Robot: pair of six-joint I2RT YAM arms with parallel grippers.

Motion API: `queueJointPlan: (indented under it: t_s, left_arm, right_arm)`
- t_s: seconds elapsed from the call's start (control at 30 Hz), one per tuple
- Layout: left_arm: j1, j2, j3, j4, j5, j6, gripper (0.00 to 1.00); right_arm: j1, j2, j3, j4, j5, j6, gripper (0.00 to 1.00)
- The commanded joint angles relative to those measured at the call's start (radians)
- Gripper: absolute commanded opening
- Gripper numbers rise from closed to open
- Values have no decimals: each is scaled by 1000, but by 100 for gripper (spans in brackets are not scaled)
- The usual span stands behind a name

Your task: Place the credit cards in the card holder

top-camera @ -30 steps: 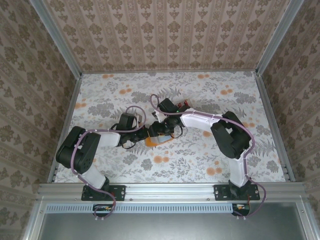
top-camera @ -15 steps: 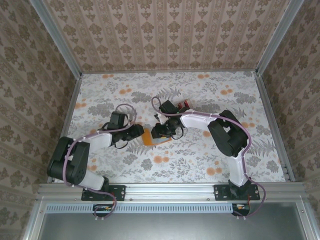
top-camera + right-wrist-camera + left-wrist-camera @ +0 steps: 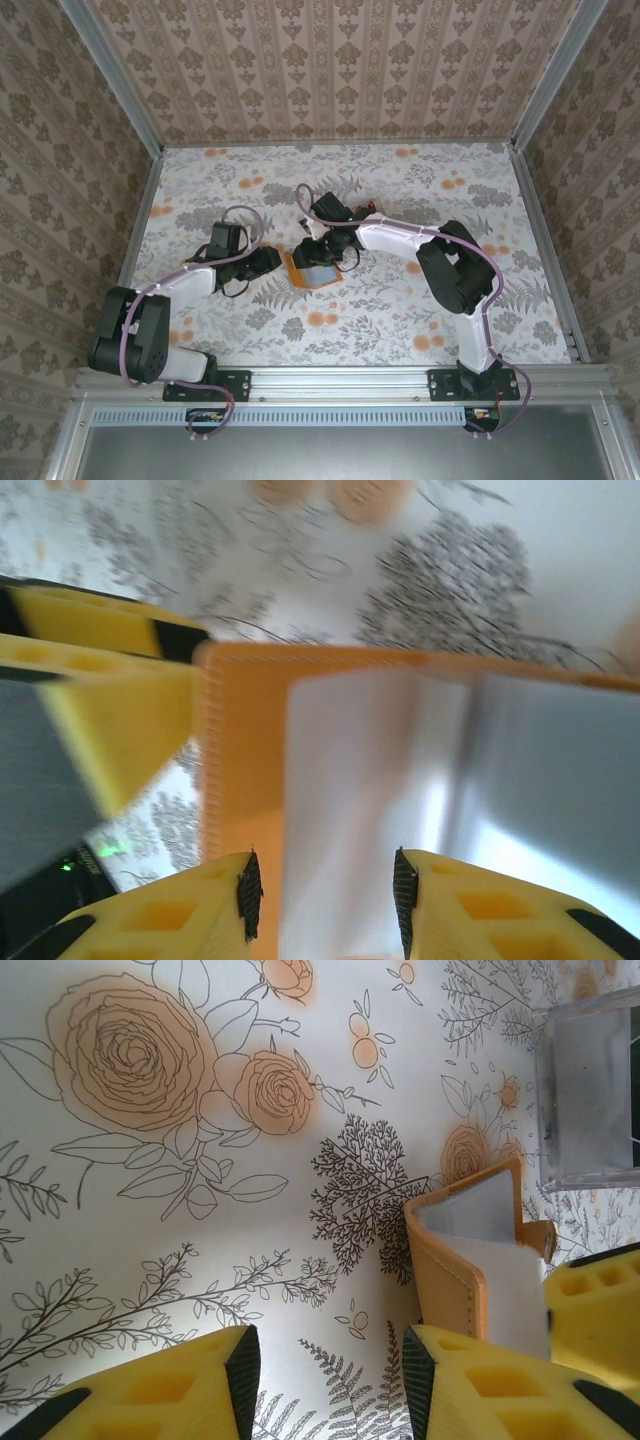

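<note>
Top external view showed the orange card holder (image 3: 300, 274) lying on the tabletop (image 3: 400, 190) under the right hand (image 3: 322, 252), the left hand (image 3: 270, 258) just beside it, its fingers (image 3: 150, 1390) parted over bare tabletop and holding nothing. Right wrist view had the holder's white and grey plastic sleeves between half-spread fingers; whether those gripped anything I could not tell.

The card holder (image 3: 240, 780) is blurred — cut off at right.
</note>
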Motion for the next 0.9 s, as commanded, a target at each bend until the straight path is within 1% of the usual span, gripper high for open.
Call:
queueJointPlan:
  t_s: [0.0,0.17,0.3,0.43,0.53,0.87]
  left_arm:
    - [3,11,0,18,19,-11,44]
    - [26,-11,-7,-7,-7,-42,43]
    - [77,-44,-41,-4,-6,-71,43]
    - [127,-76,-71,4,10,-85,43]
    - [146,-91,-72,-8,21,-77,42]
    - [150,-121,2,-73,30,-11,42]
  right_arm:
    - [24,46,54,-24,-39,4,43]
    - [44,86,76,-14,-54,14,44]
    - [52,105,78,-19,-60,17,45]
    - [52,94,79,-21,-64,17,46]
    - [51,71,84,-28,-69,16,46]
    - [50,2,104,-61,-60,1,48]
